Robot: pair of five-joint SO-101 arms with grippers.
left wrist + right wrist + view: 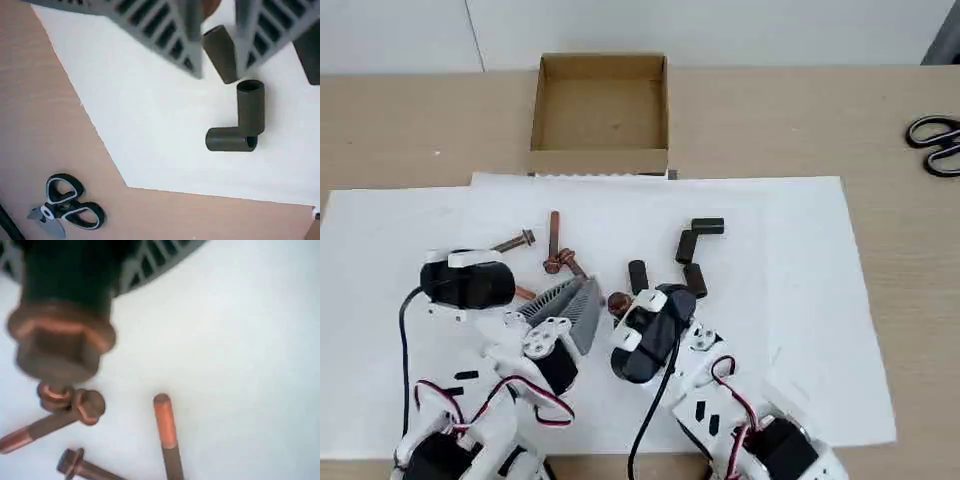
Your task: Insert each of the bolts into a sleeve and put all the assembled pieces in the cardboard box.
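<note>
With the assembled sleeve (67, 275) and bolt (60, 345) gripped in the closed right hand (628, 303), bolt head toward the slightly parted left hand (590, 292), the cardboard box (600, 160) lies well beyond both hands.

Small robotics test bench in a lab or maker room.

Told by the pale wood-grain table (880, 120) in front of a plain white wall (720, 30), covered across its middle by a white paper sheet (800, 260); by the left arm (520, 370) and right arm (720, 400), small hobby-built units of white and black parts, with bare red, white and black wires (545, 400) looping near their bases; by loose hardware scattered on the paper, coppery bolts (555, 240) and dark sleeves (708, 226); by a plain open cardboard box (600, 160) at the sheet's far edge and black-handled scissors (935, 145) lying on the bare wood.
</note>
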